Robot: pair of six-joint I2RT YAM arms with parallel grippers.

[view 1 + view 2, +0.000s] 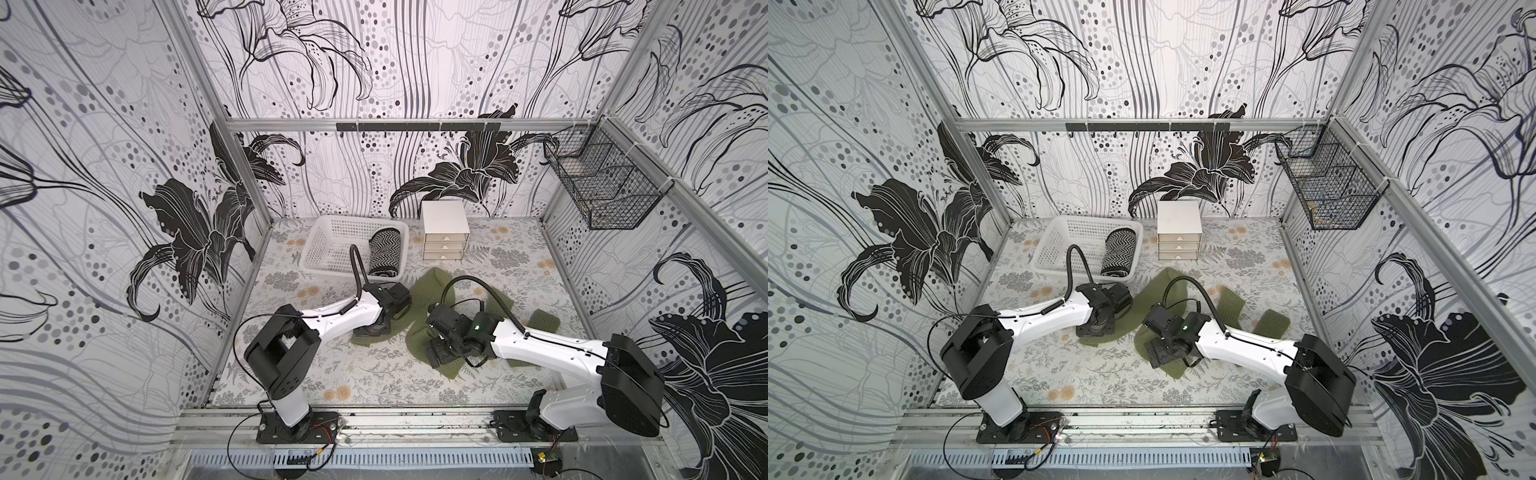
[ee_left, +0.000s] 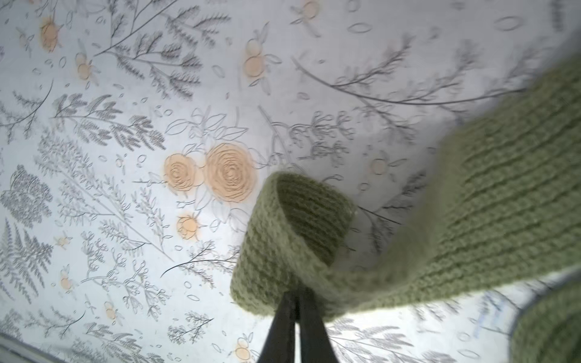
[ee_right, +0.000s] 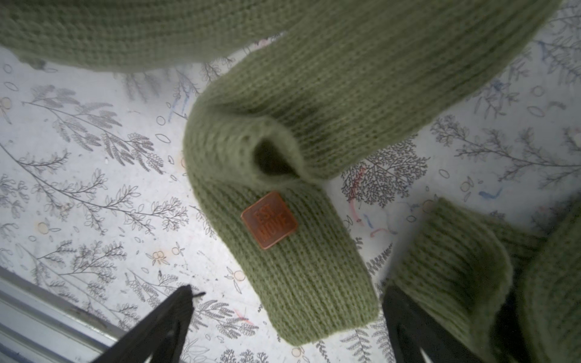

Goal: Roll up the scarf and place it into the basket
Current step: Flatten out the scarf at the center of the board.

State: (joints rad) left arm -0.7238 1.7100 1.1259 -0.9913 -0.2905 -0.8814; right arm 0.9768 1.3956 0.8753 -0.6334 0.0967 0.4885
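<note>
An olive-green knit scarf [image 1: 432, 286] lies loosely bent across the middle of the floral table in both top views, with another stretch of the scarf [image 1: 1273, 324] near the right wall. My left gripper [image 2: 297, 294] points down at its left end, its fingers nearly together and pinched on a curled loop of the scarf [image 2: 283, 239]. My right gripper [image 3: 289, 290] is open wide above the scarf end that bears a brown leather patch [image 3: 269, 220]. The white perforated basket [image 1: 320, 245] stands at the back left.
A rolled black-and-white chevron cloth [image 1: 384, 251] lies in the basket's right side. A small white drawer unit [image 1: 444, 230] stands right of the basket. A black wire basket [image 1: 602, 183] hangs on the right wall. The metal front rail [image 3: 37, 311] runs close to my right gripper.
</note>
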